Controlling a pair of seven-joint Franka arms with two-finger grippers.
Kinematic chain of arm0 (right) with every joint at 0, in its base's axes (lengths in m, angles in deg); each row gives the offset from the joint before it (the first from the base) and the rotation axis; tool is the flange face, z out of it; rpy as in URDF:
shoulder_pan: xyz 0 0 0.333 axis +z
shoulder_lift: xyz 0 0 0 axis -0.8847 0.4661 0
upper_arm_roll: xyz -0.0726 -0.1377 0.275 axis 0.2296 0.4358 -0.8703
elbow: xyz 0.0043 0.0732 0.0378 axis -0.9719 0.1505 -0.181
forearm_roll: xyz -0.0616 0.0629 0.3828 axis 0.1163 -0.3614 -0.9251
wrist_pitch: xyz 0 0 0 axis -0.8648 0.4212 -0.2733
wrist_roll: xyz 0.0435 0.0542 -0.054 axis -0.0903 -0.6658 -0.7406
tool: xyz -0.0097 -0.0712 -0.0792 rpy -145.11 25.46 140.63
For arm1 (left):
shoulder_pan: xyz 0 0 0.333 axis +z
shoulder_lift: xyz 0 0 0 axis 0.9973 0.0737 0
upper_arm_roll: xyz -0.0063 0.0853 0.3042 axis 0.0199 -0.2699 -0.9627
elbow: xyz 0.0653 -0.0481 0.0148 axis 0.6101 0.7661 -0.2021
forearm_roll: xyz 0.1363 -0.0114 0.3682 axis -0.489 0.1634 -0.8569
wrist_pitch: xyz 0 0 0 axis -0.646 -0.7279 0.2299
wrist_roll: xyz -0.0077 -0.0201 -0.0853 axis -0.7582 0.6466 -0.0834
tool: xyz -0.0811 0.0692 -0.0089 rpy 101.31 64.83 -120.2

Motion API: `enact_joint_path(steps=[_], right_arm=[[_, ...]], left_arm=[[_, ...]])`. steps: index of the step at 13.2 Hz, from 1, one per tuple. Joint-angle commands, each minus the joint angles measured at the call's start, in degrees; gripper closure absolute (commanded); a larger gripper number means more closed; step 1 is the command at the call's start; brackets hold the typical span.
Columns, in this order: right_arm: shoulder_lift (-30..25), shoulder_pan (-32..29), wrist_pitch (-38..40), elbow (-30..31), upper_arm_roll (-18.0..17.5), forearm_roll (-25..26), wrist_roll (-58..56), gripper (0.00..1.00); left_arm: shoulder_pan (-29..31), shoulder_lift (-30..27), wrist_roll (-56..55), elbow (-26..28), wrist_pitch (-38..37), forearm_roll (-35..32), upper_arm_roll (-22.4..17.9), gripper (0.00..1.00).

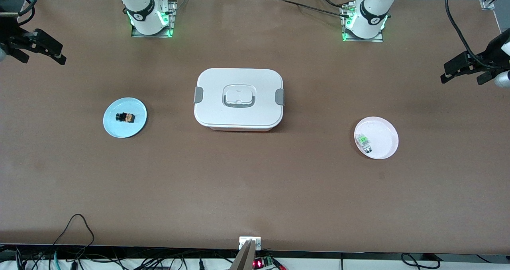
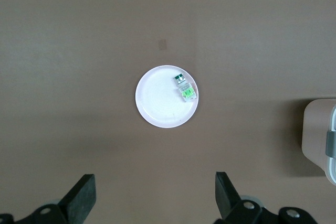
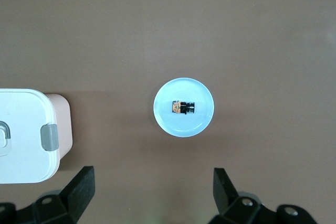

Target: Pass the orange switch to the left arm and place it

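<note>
The orange switch (image 1: 125,117), a tiny black cylinder with an orange block at one end, lies on a light blue plate (image 1: 113,126) toward the right arm's end of the table. The white box (image 1: 238,98) with grey clips sits mid-table. My right gripper (image 1: 59,55) hangs open, high over its end of the table. In the right wrist view the switch (image 3: 182,108) sits well clear of the open right gripper (image 3: 153,174). My left gripper (image 1: 444,74) hangs open over the other end, and nothing is between the fingers of the left gripper (image 2: 155,182).
A pale pink plate (image 1: 384,138) toward the left arm's end holds a clear-grey component with a green top (image 1: 363,141). The left wrist view shows this plate (image 2: 157,103) and a corner of the box (image 2: 317,140). Bare brown table surrounds the box.
</note>
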Motion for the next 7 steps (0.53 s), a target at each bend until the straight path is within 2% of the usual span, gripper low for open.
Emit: enact_joint_path(steps=[1,7], right_arm=[[0.42,0.79,2.18,-1.66,-0.53,1.16,0.52,0.0],[0.95,0.53,2.71,-0.96,-0.27,0.38,0.26,0.0]], left_arm=[[0.18,0.16,-0.13,-1.1,-0.42,-0.08,0.27,0.0],[0.18,0.08,-0.13,-1.01,-0.51,-0.08,0.27,0.0]])
